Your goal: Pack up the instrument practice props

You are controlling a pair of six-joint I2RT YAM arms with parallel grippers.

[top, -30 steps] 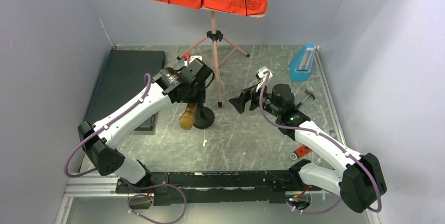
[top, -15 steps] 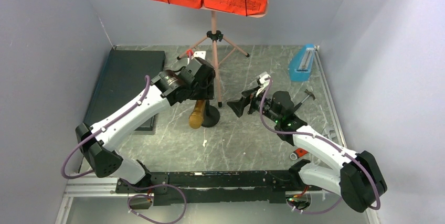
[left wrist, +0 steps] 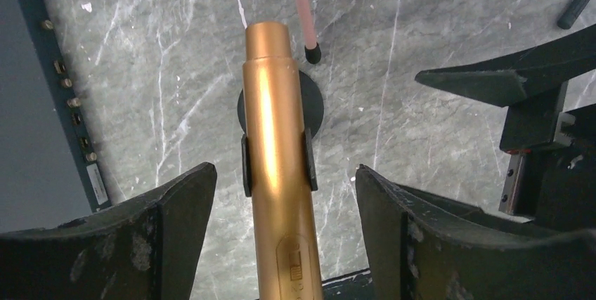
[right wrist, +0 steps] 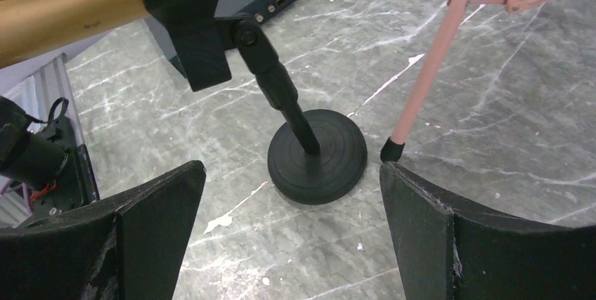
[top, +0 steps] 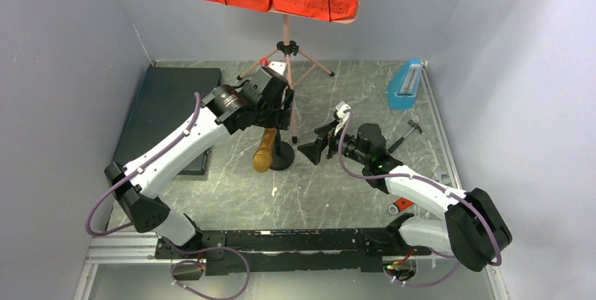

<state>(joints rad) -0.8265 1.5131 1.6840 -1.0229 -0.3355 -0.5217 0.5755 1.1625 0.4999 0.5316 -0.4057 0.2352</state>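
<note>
I am at the microphone step: my left gripper point(left wrist: 282, 177), jaws apart, straddles without touching the gold microphone point(left wrist: 276, 131) on its black stand point(right wrist: 318, 158) near the middle of the table point(top: 316, 194), my right gripper point(right wrist: 292, 173) stands wide apart at its 3 o'clock, and next I must probably close squarely.

The left arm point(top: 176, 152) is stretching forward, and the left gripper point(left wrist: 280, 180) is pointing down with its fingers spread wide apart. The right arm point(top: 422, 191) is bending inward, and the right gripper point(right wrist: 292, 173) is gaping wide too.

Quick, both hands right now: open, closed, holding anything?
Left hand: open, either side of the microphone, not gripping it.
Right hand: open, empty.
</note>
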